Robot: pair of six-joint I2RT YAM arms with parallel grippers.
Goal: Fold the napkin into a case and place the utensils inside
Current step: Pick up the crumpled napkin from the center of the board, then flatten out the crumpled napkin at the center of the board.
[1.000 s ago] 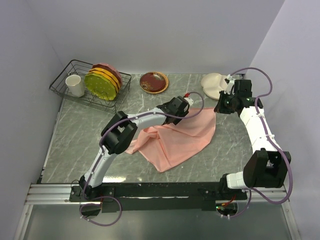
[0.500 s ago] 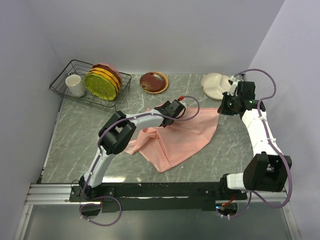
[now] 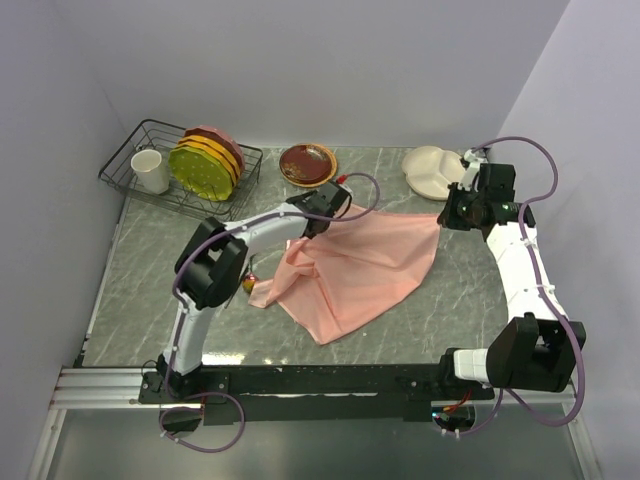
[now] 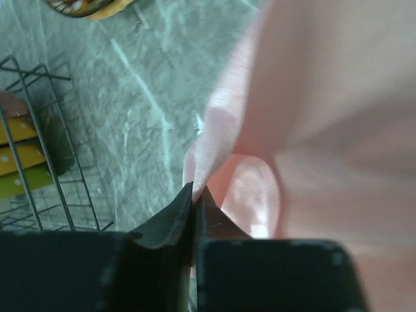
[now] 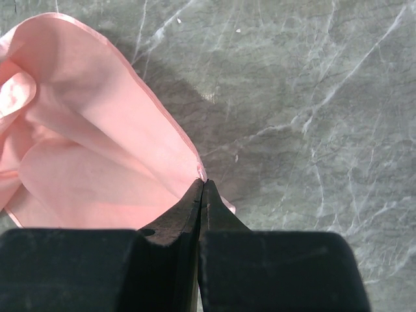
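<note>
Presently, the salmon-pink satin napkin lies loosely spread and creased on the grey marble-patterned bench, at its middle. One pointed corner reaches toward the near edge, where both arm bases are bolted. The cloth is not folded into a case.

Just beside the napkin's left tip, against the left arm's elbow, a small gold-coloured utensil shows on the bench. Whether it is fork or spoon cannot be told.

Left gripper: fingers pressed together on a raised fold at the napkin's far left edge, pinching the cloth. In the top view it sits at that far left corner.

Right gripper: fingers pressed together on the napkin's far right corner, with the cloth fanning away from the tips over the bench. From above it holds that corner well apart from the left gripper.

Beyond the napkin stand a reddish-brown round plate with a gold rim and a cream divided plate. At the far left, a black wire dish rack holds a white cup and upright yellow-green and pink plates.
</note>
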